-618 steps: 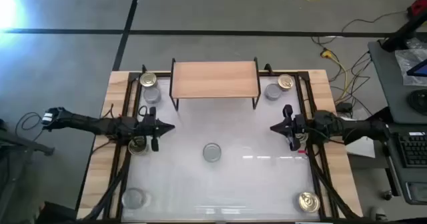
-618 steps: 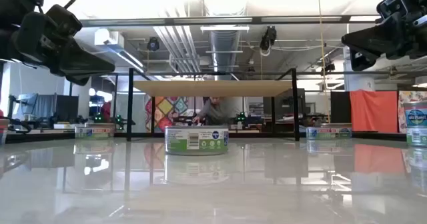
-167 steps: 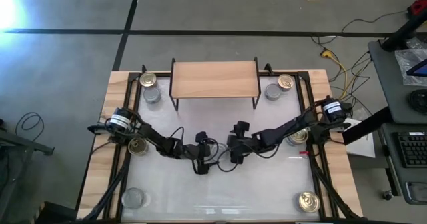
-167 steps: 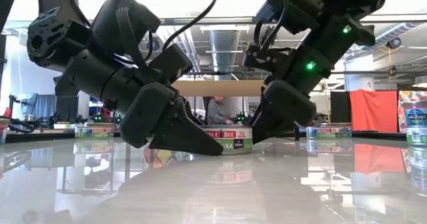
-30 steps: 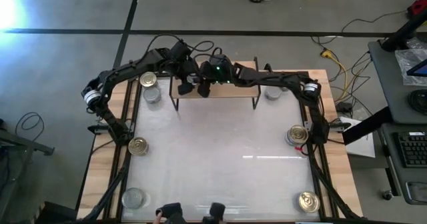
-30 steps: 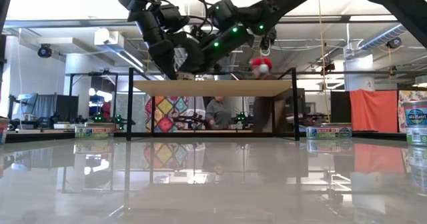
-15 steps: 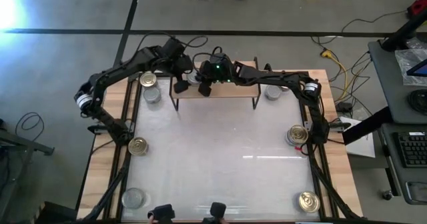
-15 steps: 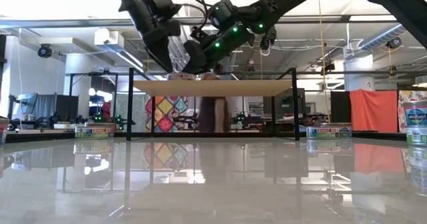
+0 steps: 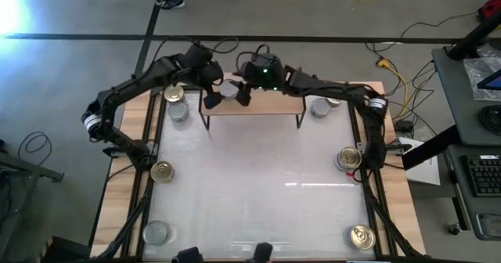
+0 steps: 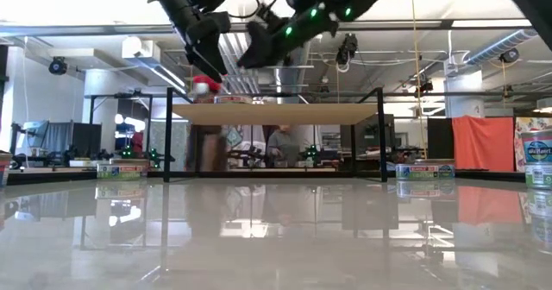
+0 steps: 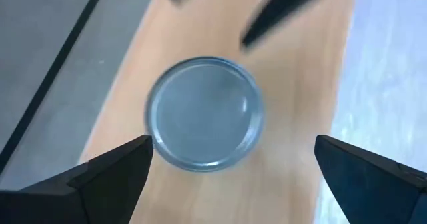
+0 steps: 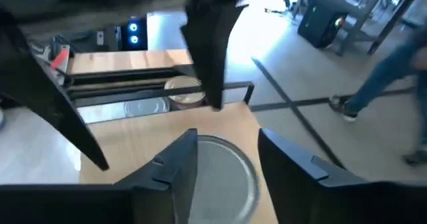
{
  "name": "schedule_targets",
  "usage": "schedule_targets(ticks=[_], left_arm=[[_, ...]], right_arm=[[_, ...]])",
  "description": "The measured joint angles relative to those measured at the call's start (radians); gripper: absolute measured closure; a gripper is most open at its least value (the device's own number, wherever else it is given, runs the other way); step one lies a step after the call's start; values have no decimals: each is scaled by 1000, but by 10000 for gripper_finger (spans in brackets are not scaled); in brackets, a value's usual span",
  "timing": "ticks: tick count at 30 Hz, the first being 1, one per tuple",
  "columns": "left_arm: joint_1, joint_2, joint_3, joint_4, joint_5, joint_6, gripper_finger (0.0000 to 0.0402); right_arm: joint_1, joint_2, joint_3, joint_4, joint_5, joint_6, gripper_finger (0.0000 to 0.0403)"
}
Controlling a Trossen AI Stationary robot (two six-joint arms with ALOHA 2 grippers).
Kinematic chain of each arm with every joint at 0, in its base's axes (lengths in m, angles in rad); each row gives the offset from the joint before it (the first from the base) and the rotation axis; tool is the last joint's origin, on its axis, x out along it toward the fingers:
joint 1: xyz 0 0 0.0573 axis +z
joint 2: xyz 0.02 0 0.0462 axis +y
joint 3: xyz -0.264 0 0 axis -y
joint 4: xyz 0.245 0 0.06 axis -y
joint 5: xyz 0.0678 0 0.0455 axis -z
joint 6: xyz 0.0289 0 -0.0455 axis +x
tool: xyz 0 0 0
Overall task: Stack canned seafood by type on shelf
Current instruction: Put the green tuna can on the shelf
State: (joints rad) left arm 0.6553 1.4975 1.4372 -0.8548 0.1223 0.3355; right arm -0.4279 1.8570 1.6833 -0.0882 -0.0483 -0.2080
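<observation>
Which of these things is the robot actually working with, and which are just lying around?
Part of the job:
shelf
silver tin on the shelf
other tins on the table, gold and silver
left gripper and right gripper, both over the shelf

Just lying about:
cables on the floor
desk with a keyboard

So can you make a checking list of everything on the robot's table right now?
Surface: white table, glossy.
Job's things: one silver-topped can sits on the wooden shelf, left end. Other cans remain around the table's edges, gold-topped and silver-topped.
Clutter: nothing seen.
Grippers: left gripper over the shelf can, jaws wide open. Right gripper beside the can, jaws apart, holding nothing.
Cables: yellow and black leads on the floor.
Surroundings: a person's feet on the floor behind the table.
</observation>
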Motion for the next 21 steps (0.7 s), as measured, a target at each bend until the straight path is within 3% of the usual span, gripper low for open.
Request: schedule_targets(ticks=[9,13,21], left_arm=[[-31,0,-5,8,0,0,2],[-31,0,-5,-6,-1,-11,2],[-34,0,-5,-12,-2,-67,2]], right_arm=[[87,-204,-88,-216,-1,-47,214],[170,-290,-228,-203,-4,-33,225],[290,-506,-576,5,47,32,263]])
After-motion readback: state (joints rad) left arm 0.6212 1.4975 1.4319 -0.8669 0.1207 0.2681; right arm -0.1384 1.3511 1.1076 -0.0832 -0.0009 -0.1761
